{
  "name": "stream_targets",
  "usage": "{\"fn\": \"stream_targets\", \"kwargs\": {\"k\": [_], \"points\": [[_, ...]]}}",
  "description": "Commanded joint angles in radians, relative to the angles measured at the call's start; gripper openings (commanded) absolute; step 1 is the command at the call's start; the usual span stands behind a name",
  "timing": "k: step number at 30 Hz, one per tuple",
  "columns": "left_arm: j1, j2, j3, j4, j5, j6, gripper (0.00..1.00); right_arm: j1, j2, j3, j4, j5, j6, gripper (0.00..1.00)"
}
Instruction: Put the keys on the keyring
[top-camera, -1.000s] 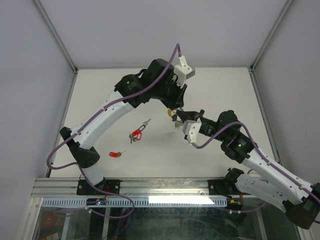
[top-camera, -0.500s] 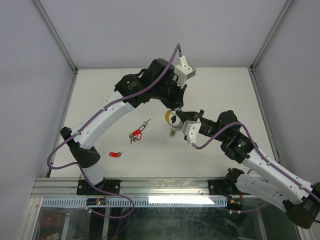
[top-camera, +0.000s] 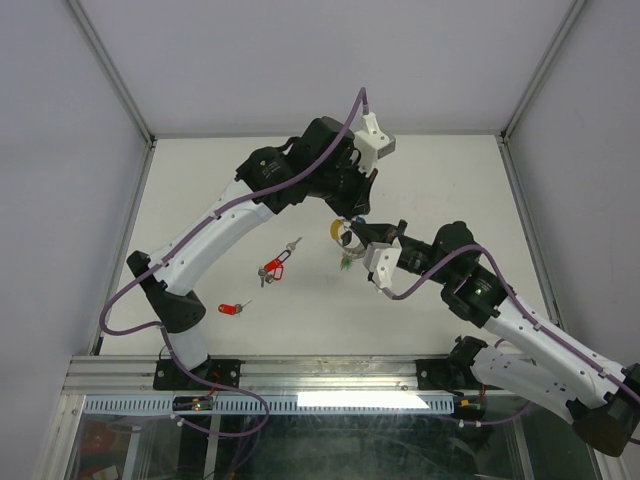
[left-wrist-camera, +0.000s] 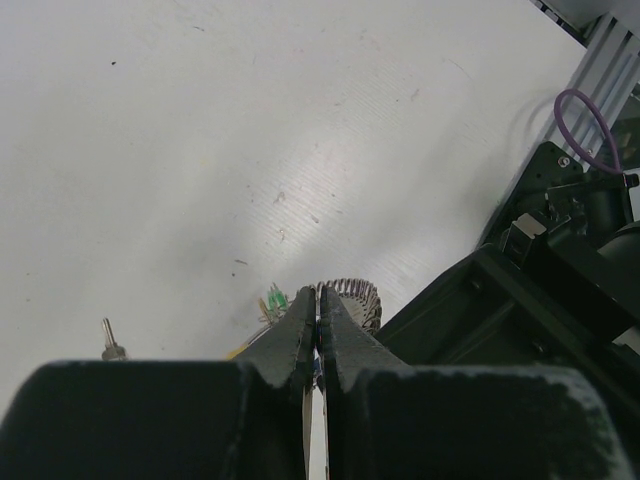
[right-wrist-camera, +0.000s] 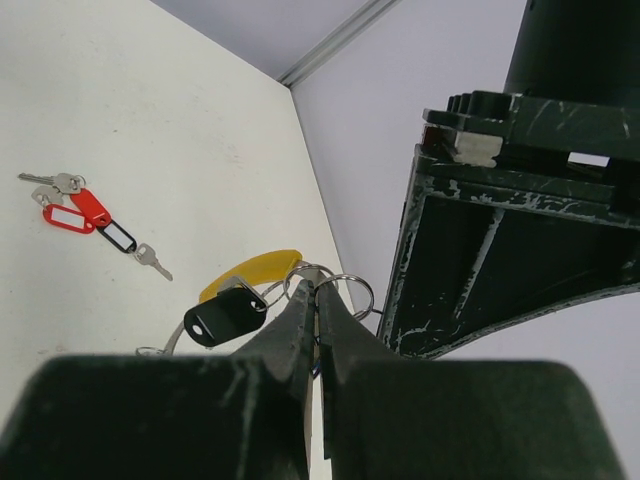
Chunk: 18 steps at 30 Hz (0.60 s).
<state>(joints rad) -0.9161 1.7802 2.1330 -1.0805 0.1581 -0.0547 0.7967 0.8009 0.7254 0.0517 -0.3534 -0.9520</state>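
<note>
1. Right gripper (right-wrist-camera: 316, 298) pinches the keyring (right-wrist-camera: 347, 282) over mid table (top-camera: 440, 180); yellow tag (right-wrist-camera: 250, 272) and black tag (right-wrist-camera: 225, 315) dangle.
2. Left gripper (left-wrist-camera: 318, 296) pressed together beside it; contact hidden.
3. Red-tagged keys (top-camera: 272, 268) lie well apart, leftward.

White shells, black joints on left arm (top-camera: 215, 235) and right arm (top-camera: 530, 335) — purple cables (top-camera: 354, 108) (one apiece) run alongside — and the right gripper (right-wrist-camera: 313, 288) is scuffed black.

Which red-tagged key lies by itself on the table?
The single red-tagged key near the left arm's base; the other red tags lie bunched farther in.
</note>
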Motion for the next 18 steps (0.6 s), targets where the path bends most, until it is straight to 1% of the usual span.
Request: {"fn": "stream_targets", "kwargs": {"k": [1, 11, 15, 16, 17, 18], "points": [[-0.010, 0.000, 0.036, 0.019, 0.011, 0.013, 0.00, 0.013, -0.008, 0.051, 0.117, -0.014, -0.014, 0.00], [-0.013, 0.009, 0.018, 0.008, 0.031, 0.021, 0.00, 0.015, -0.011, 0.039, 0.189, 0.007, -0.044, 0.00], [-0.013, -0.001, 0.028, 0.010, -0.002, 0.020, 0.00, 0.014, -0.015, 0.039, 0.171, 0.025, -0.058, 0.00], [-0.013, -0.006, 0.033, 0.015, -0.017, 0.017, 0.05, 0.015, -0.017, 0.039, 0.163, 0.034, -0.059, 0.00], [-0.013, -0.017, 0.034, 0.028, -0.030, 0.016, 0.13, 0.015, -0.018, 0.038, 0.155, 0.036, -0.057, 0.00], [-0.013, -0.029, 0.031, 0.044, -0.038, 0.014, 0.18, 0.015, -0.019, 0.035, 0.151, 0.038, -0.054, 0.00]]}}
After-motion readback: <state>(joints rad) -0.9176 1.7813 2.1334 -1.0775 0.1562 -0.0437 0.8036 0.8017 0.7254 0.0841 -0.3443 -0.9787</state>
